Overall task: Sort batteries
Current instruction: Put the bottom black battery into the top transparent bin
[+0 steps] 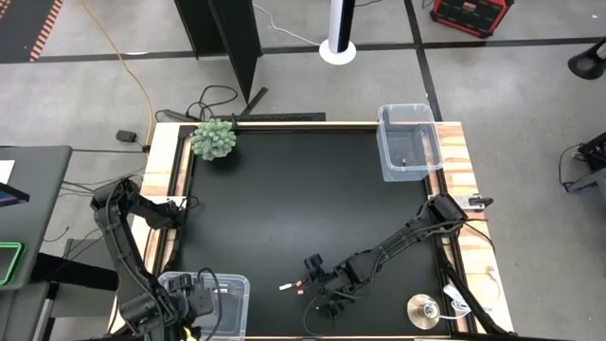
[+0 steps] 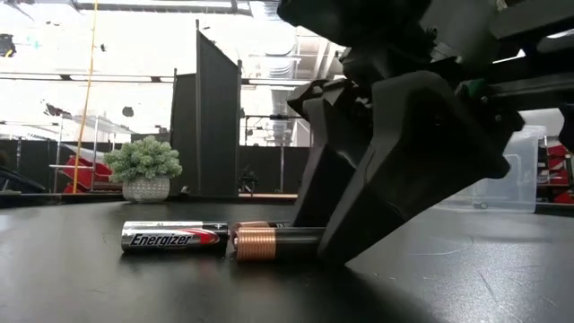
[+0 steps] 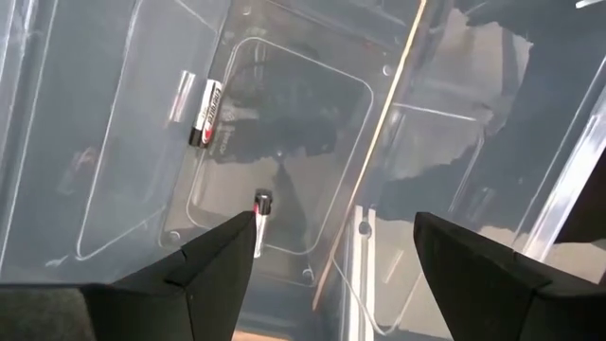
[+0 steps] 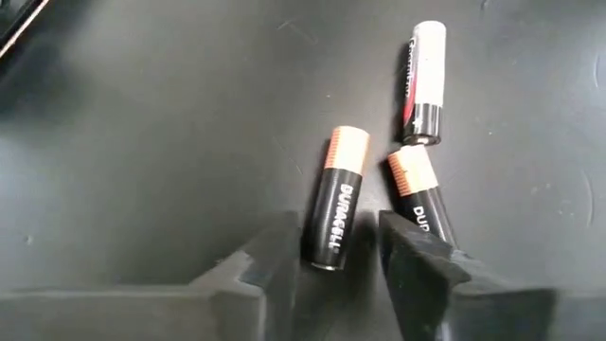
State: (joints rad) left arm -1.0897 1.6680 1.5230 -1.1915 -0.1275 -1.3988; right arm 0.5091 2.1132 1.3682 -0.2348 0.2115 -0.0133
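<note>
I have the right gripper (image 4: 339, 248) down on the black surface (image 1: 284, 199) near its front edge. Its fingers (image 4: 417, 260) stand apart, astride a black Duracell battery (image 4: 338, 197) with a copper end; I see no clamp on it. A second copper-ended battery (image 4: 417, 194) lies just beside one finger, partly under it, and a silver-and-black Energizer battery (image 4: 423, 83) lies near its copper end. From table height I see the Energizer (image 2: 175, 237) end to end with a copper-ended cell (image 2: 273, 242) that runs under the gripper.

I hold the left gripper (image 3: 336, 251) over the clear bin (image 1: 213, 301) at the front left corner, fingers (image 3: 213, 260) apart and empty. Two batteries lie in that bin: one silver-and-black (image 3: 206, 112), one just beside a finger's tip.

A second clear bin (image 1: 409, 140) sits at the far right corner; a potted plant (image 1: 214, 139) at the far left.
</note>
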